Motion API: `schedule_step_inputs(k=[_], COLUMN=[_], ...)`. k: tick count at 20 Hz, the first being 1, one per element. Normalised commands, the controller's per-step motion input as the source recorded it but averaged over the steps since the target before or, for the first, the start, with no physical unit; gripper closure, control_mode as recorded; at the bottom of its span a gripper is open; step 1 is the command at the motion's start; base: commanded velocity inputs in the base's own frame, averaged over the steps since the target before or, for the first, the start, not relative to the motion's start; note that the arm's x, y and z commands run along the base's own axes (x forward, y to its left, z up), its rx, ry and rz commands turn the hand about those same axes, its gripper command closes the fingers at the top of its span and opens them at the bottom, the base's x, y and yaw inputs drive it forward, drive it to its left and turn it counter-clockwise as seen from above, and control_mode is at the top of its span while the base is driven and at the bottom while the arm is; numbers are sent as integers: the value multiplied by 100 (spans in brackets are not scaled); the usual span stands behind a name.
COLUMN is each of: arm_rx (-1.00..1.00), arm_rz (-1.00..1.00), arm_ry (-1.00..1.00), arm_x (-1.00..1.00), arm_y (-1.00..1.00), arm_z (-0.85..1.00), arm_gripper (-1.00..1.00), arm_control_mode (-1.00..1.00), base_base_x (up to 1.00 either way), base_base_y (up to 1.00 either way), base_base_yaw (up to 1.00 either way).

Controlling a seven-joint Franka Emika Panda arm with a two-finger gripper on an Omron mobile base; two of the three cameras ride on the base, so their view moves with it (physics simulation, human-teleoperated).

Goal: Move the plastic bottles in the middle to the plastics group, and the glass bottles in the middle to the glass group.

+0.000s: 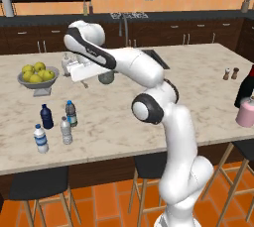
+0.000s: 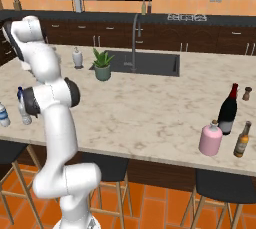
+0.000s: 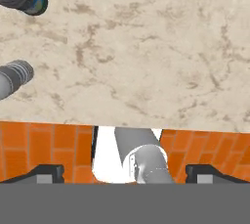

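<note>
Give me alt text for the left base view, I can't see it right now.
Four small bottles stand grouped at the left front of the marble island: a navy bottle, a blue-labelled water bottle, a clear-grey water bottle and a white-capped bottle. The white arm reaches left over them. A pink bottle stands beside a dark bottle at far right.

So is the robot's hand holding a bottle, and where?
No. The gripper is open with nothing between its fingers; two bottles stand apart on the counter.

On the counter there are four small plastic bottles (image 1: pixel 55 127), one pink bottle (image 2: pixel 210 140), one dark wine bottle (image 2: pixel 228 110), one brown bottle (image 2: pixel 242 140), two shakers (image 1: pixel 230 74), one fruit bowl (image 1: pixel 37 78) and one potted plant (image 2: pixel 102 65).
</note>
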Motion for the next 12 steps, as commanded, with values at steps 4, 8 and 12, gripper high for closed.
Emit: schedule_step_inputs(k=[4,8,12], arm_rx=[3,3,6], arm_rz=[2,7,10], arm_ry=[-14,-35,-47], arm_x=[-98,-77,-64], arm_y=[-100,-86,-64], arm_z=[7,6,4], arm_gripper=[-100,-100,-100], arm_control_mode=[-100,-100,-100], base_base_x=[0,0,0], base_base_y=[0,0,0], base_base_yaw=[0,0,0])
